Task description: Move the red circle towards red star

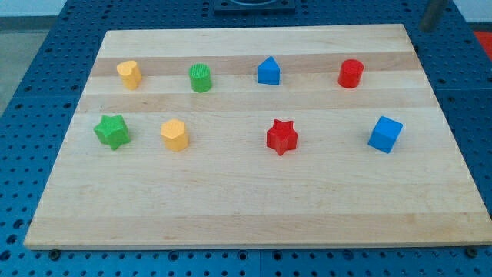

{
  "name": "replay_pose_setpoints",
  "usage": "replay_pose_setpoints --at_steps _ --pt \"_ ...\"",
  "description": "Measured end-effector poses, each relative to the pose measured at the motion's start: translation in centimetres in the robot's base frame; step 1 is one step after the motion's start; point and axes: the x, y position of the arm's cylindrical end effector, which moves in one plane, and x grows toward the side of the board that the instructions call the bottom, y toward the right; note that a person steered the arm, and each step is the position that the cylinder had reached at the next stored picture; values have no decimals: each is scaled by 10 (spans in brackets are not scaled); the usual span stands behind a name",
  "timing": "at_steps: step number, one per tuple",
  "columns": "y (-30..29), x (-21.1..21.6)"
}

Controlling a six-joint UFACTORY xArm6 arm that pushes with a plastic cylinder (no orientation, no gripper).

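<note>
The red circle (350,74) stands on the wooden board (254,215) at the upper right. The red star (281,137) lies below and to the left of it, near the board's middle. A dark rod shows at the view's top right corner, beyond the board's edge. Its lower end, my tip (427,28), is above and to the right of the red circle, well apart from it and touching no block.
A blue cube (385,135) sits right of the red star. A blue pointed block (268,71) and a green circle (201,78) stand left of the red circle. A yellow block (129,74), a green star (112,131) and a yellow hexagon (174,135) are at the left.
</note>
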Motion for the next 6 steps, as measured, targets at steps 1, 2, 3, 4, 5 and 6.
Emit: replay_pose_setpoints --at_steps 1,2,3,4,5,6 --pt "0 0" --pt "-21 0" --pt "-68 3" --pt "-112 33" --pt "-139 65" --pt "-154 101"
